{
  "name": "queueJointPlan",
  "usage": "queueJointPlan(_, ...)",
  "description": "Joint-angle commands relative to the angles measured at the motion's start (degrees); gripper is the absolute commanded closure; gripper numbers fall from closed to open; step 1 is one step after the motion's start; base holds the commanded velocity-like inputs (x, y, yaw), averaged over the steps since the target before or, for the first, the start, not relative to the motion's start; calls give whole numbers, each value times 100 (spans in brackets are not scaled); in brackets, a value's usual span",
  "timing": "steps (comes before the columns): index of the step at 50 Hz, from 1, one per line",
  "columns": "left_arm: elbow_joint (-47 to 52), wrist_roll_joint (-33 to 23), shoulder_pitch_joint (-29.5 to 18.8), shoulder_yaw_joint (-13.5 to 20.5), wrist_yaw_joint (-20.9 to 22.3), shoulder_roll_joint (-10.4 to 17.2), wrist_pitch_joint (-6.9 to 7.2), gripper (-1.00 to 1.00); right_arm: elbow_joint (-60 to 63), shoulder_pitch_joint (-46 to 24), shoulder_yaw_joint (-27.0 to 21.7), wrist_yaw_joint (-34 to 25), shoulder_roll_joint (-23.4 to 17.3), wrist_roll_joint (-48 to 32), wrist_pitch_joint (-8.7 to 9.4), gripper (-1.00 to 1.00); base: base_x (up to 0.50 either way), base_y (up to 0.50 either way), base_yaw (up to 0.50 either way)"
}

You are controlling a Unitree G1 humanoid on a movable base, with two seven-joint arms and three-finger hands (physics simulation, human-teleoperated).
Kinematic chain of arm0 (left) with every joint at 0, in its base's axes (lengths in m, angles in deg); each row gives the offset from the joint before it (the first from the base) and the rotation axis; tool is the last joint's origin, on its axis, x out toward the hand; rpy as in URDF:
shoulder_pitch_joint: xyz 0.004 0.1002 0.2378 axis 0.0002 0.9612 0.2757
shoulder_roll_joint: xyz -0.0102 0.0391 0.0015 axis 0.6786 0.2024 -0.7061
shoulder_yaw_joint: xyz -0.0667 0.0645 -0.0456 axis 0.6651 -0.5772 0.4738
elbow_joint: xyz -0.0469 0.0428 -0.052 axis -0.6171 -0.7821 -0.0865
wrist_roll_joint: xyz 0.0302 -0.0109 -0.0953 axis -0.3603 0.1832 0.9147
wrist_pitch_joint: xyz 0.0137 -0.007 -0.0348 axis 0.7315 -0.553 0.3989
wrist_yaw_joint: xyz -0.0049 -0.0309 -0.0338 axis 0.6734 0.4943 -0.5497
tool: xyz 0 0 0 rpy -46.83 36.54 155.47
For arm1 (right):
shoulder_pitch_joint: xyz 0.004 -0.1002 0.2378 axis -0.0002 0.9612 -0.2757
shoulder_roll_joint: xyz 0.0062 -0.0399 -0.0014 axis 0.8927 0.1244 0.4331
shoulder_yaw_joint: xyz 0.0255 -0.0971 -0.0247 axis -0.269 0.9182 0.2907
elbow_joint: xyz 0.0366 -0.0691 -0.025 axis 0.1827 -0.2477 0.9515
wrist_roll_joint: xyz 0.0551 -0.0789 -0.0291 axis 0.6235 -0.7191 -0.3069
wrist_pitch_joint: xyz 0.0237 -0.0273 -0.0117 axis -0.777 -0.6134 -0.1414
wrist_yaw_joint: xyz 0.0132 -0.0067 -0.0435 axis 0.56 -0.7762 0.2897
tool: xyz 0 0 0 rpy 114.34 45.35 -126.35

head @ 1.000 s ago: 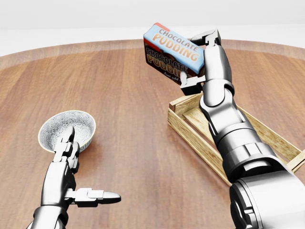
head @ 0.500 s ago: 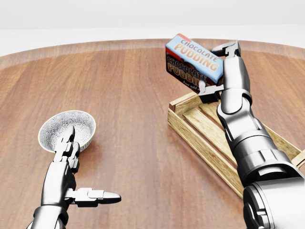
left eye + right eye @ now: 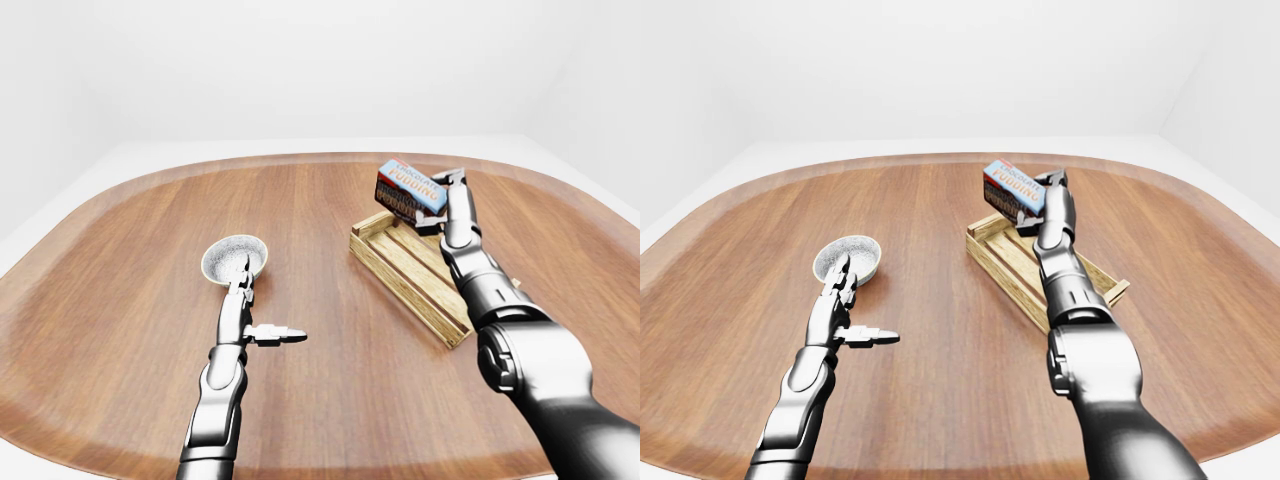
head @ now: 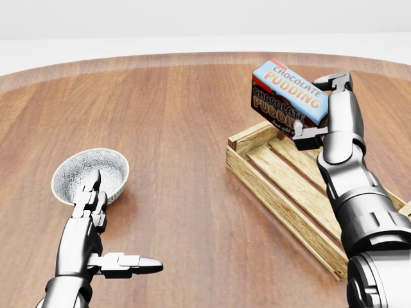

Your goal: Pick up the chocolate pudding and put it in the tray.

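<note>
In the head view, your right hand (image 4: 319, 108) grips the blue-and-brown chocolate pudding box (image 4: 287, 100), fingers closed on it, holding it tilted in the air above the far end of the slatted wooden tray (image 4: 280, 190) near the round wooden table's (image 4: 186, 128) right edge. Your left hand (image 4: 96, 221) holds nothing, fingers extended, just beside the speckled white bowl (image 4: 80, 170). In the left-eye view, the box hangs clear of the tray's top corner.

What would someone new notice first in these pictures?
The blue and brown chocolate pudding box, tilted and gripped in the right robot hand above the top end of the wooden tray. Then the patterned bowl at the head view's left, with the left robot hand open beside it.
</note>
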Motion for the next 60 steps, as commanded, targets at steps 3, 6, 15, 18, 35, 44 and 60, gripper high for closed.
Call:
queueJointPlan(3,0,17,0,-6,16,-3,25,-100,-63,178,-94,150,-202,187,-1,100,0,0,0)
queueJointPlan(6,-13,15,0,-6,20,-2,11,-100,-54,193,-101,145,-213,201,-1,100,0,0,0)
queueJointPlan(15,10,8,9,-8,31,-1,21,-100,-101,383,-134,180,-258,251,-1,100,0,0,0)
queueJointPlan(18,5,2,5,-10,32,-1,25,-100,-109,426,-144,188,-274,265,-1,100,0,0,0)
queueJointPlan(35,13,-9,21,-9,47,1,20,-100,-167,674,-198,224,-348,349,-1,100,0,0,0)
queueJointPlan(44,24,-11,24,-10,47,-2,32,-100,-198,798,-226,247,-358,381,-1,100,0,0,0)
queueJointPlan(60,-2,-10,9,-12,27,-8,29,-100,-255,1016,-284,279,-376,486,-1,100,0,0,0)
